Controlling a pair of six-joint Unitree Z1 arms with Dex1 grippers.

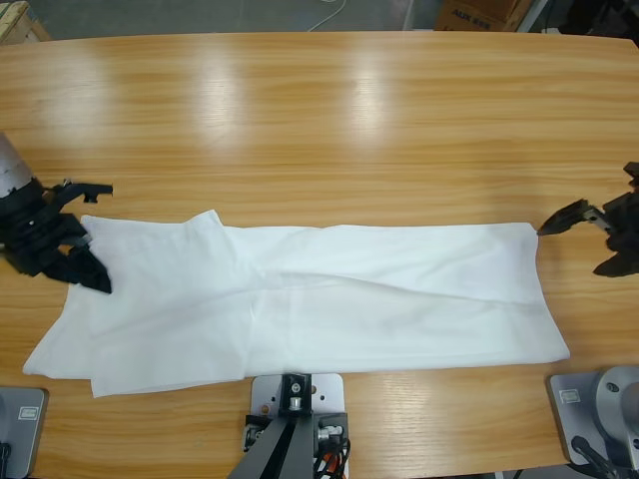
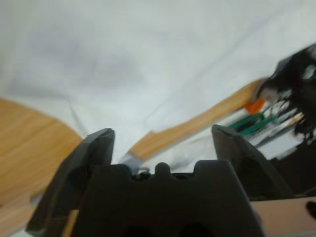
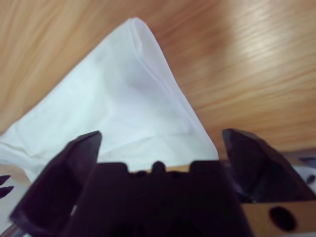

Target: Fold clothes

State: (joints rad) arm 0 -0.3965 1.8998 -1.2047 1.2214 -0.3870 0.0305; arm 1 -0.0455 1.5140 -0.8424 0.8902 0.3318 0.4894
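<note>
The clothes are one white T-shirt, lying flat as a long band across the front half of the wooden table. My left gripper is open at the shirt's left end, with one jaw over the cloth and the other just beyond its far edge. The left wrist view shows the left gripper open, with white fabric filling the space ahead. My right gripper is open just off the shirt's right end, apart from it. The right wrist view shows the right gripper open, facing a folded corner of the shirt.
Bare wood stretches behind the shirt to the table's far edge. Beyond that edge are a cardboard box at the top right, a white cable and a pale wooden piece at the top left.
</note>
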